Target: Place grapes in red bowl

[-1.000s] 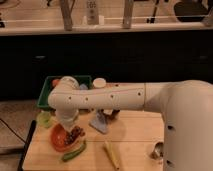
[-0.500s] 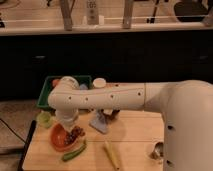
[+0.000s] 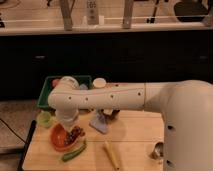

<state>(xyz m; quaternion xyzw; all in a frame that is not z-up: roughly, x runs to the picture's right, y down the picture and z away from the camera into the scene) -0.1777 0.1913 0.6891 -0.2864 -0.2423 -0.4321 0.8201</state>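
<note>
Pincer: above bowl, we cannot tell its state.
Grapes: at bowl's right side.
Bowl: on bench.

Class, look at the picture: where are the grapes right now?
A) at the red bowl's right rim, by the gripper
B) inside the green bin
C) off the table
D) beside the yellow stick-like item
A: the grapes are at the red bowl rim, by the gripper.

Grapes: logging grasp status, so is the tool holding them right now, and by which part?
Cannot be told. The tool hangs over the red bowl, its tips hidden behind the arm's end; the grapes are at the bowl's right rim.
</note>
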